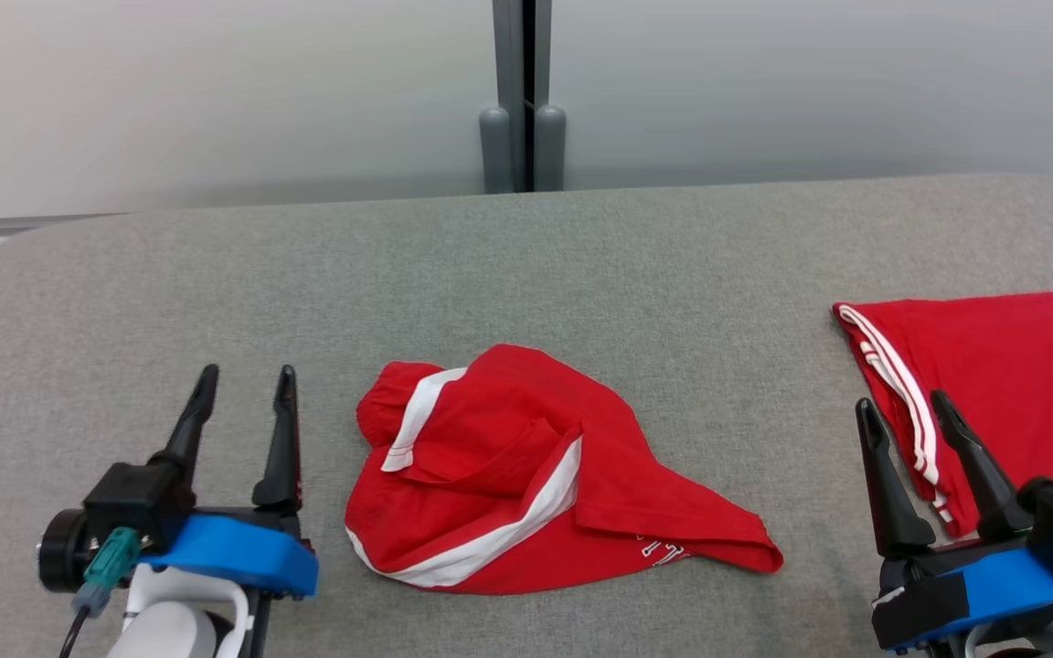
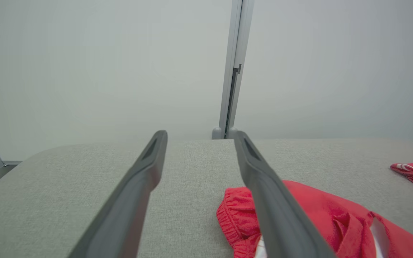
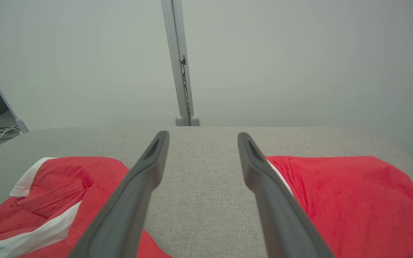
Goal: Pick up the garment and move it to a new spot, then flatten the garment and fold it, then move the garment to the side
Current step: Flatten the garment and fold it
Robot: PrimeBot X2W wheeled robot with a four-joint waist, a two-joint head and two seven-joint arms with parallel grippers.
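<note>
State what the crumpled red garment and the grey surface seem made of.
The crumpled red garment looks like thin, soft fabric, matte, perhaps cotton or synthetic: it folds loosely and has a gathered edge. The grey surface looks like woven upholstery cloth, matte, with a fine speckled weave.

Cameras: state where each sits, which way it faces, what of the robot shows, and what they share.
Head view: on the head, facing forward and down at the table, crumpled garment centre, folded garment right; left gripper and right gripper show, both open.
Left wrist view: on the left wrist, facing along the left fingers across the table to the wall.
Right wrist view: on the right wrist, facing along the right fingers between both garments to the wall.
Shared: all three show the crumpled garment and the post.
</note>
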